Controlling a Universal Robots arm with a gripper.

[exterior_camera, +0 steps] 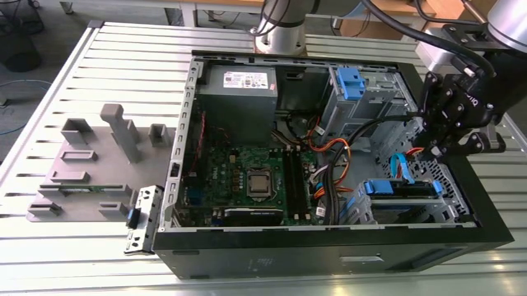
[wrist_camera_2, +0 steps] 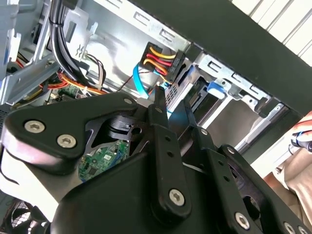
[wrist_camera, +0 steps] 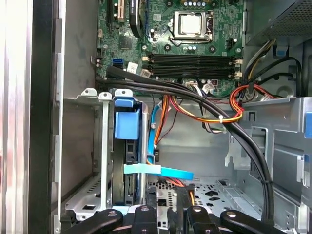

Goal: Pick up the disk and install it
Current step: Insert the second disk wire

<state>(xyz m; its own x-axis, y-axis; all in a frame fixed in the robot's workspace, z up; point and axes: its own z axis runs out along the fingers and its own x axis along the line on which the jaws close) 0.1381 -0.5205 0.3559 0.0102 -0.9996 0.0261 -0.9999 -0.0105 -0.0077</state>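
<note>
Hovering my gripper over the open computer case | disk sits upright in its metal cage, blue frame guiding it | fingers: partly open, not pinching anything.

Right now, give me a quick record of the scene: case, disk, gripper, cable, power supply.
case: black tower, side open, lying on the slatted table
disk: edge-on in its blue carrier, sitting in the drive bay
gripper: over the drive-bay end of the case, near the disk
cable: flat blue cable running out beside the disk
power supply: grey box in the case's far corner
</note>
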